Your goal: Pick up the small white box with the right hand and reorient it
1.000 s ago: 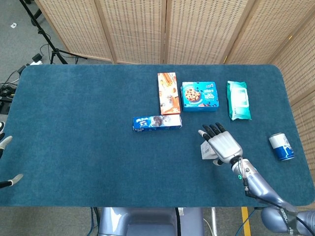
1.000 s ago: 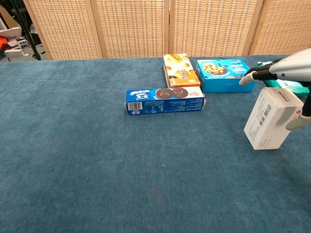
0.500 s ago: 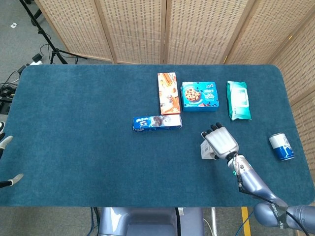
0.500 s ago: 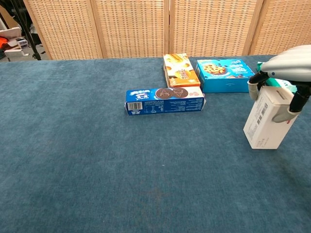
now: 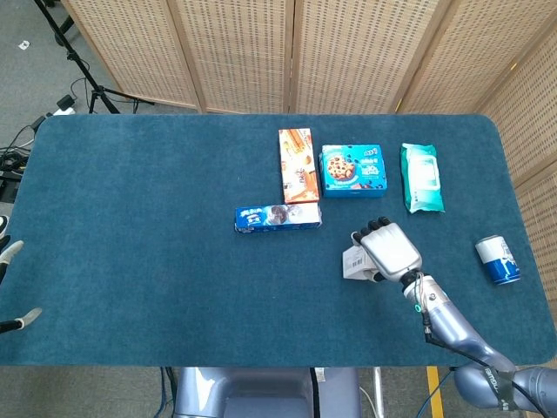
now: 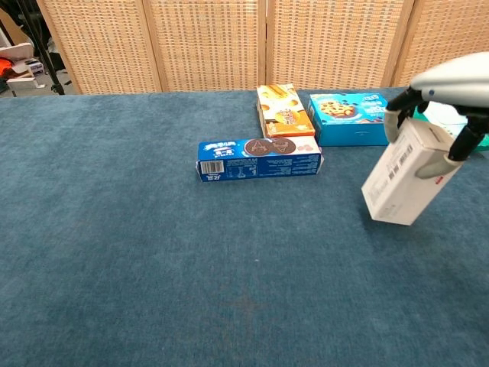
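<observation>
The small white box (image 6: pixel 399 183) hangs tilted above the blue table, its lower end swung toward the table's middle. My right hand (image 6: pixel 447 92) grips its upper end from above, fingers wrapped over both sides. From the head camera the right hand (image 5: pixel 389 248) covers most of the white box (image 5: pixel 352 262), and only the box's left end shows. Of my left hand (image 5: pixel 10 287), only fingertips show at the far left edge, spread apart and holding nothing.
A blue cookie box (image 5: pixel 278 217) lies left of the hand, with an orange box (image 5: pixel 297 165) and a teal cookie box (image 5: pixel 352 170) behind it. A green wipes pack (image 5: pixel 421 178) and a blue can (image 5: pixel 498 259) lie to the right.
My right hand closed on the white box, lifted it off the table and tilted it, swinging its lower end to the left. The left hand stayed still.
</observation>
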